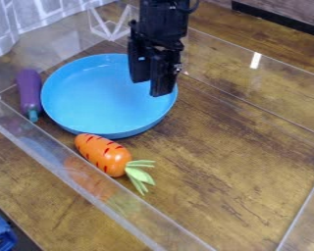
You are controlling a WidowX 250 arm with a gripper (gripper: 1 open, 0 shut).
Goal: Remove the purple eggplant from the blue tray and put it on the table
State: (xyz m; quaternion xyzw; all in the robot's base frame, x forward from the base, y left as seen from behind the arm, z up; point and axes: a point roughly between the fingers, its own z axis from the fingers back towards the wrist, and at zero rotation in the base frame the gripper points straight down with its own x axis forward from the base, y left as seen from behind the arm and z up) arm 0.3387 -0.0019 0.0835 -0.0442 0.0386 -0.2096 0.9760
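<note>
- My end effector (157,76) hangs above the far right part of the blue tray (81,116), fingers pointing down with a gap between them and nothing held.
- The purple eggplant (30,91) lies on the surface (238,147) just beside the tray's left rim, outside the dish, long axis running roughly away from the camera, green stem end nearest the front.
- The tray's inside looks bare, so I judge the eggplant is already out of it and resting where the task wants it.
- It looks like a small toy: I expect it to be light, fairly stiff, with a smooth rounded skin that could slip or roll under a poor pinch.
- If I had to take it, I would close across the thick middle of the body, jaws square to its length, not on the narrow stem tip.
- An orange carrot (105,153) lies on the surface in front of the tray, well apart from the eggplant.
</note>
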